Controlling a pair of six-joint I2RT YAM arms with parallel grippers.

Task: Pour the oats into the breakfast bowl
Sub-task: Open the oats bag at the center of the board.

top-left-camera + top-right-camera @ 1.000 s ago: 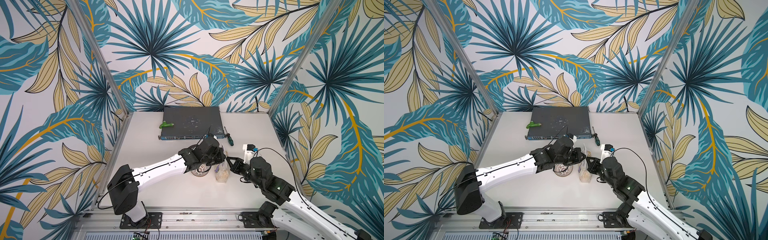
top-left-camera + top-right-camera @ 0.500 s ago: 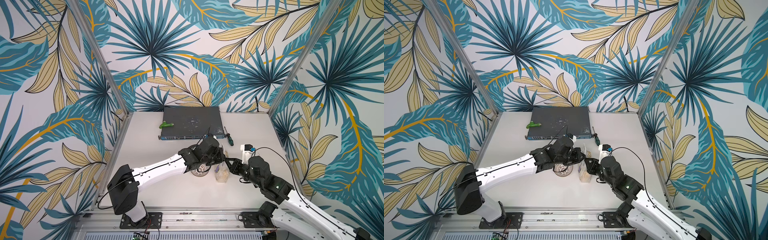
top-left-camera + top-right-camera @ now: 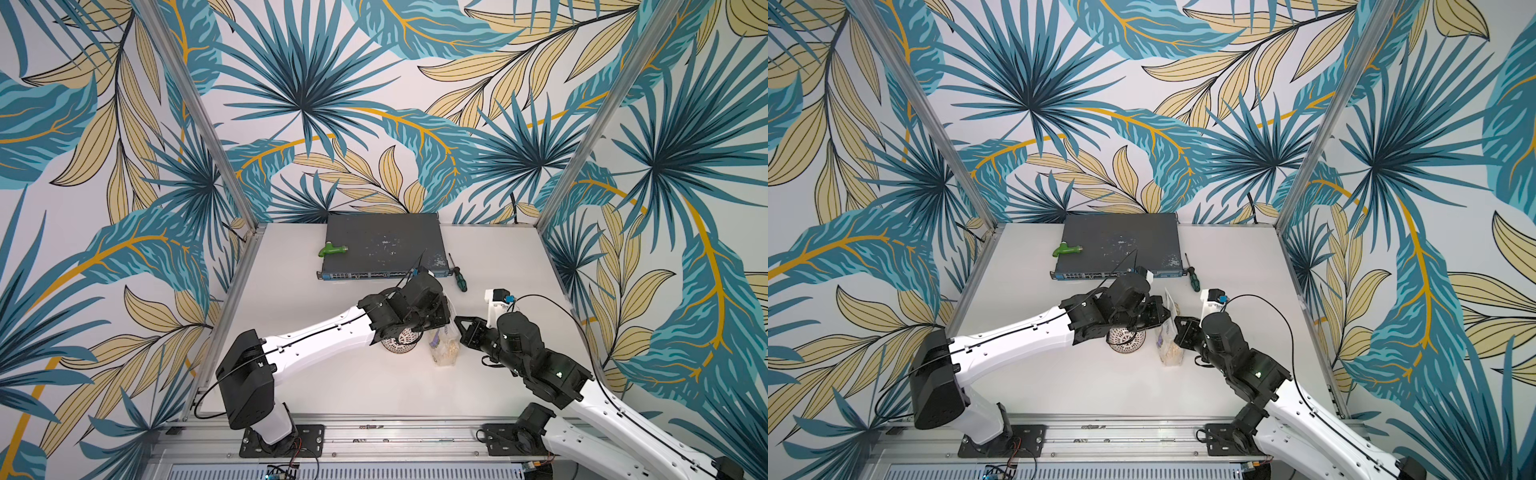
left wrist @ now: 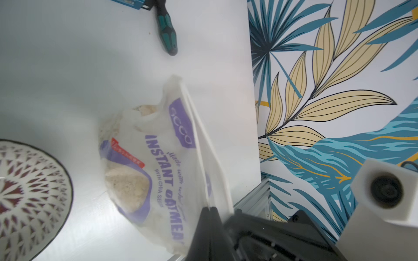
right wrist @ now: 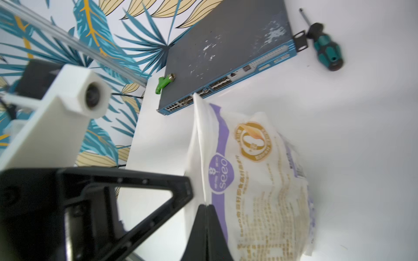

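The oats are in a clear bag with purple print [image 3: 444, 347] [image 3: 1169, 347] that stands upright on the white table, just right of the breakfast bowl [image 3: 398, 343] [image 3: 1125, 340]. The bowl, white with a dark lattice pattern [image 4: 34, 192], sits partly under my left wrist and looks empty. My left gripper [image 3: 445, 318] [image 4: 210, 208] is shut on the bag's flat top seam [image 4: 203, 158]. My right gripper [image 3: 458, 321] [image 5: 207, 206] is shut on the same seam [image 5: 199, 140] from the opposite side. The two grippers nearly touch each other.
A dark network switch [image 3: 382, 245] lies at the back of the table with a green fitting [image 3: 332, 250] on its left corner. A green-handled screwdriver [image 3: 458, 277] lies right of the switch, behind the bag. Patterned walls enclose the table on three sides.
My right gripper has hardly moved but has closed on the seam. The left arm, the bag and the bowl have stayed in place.
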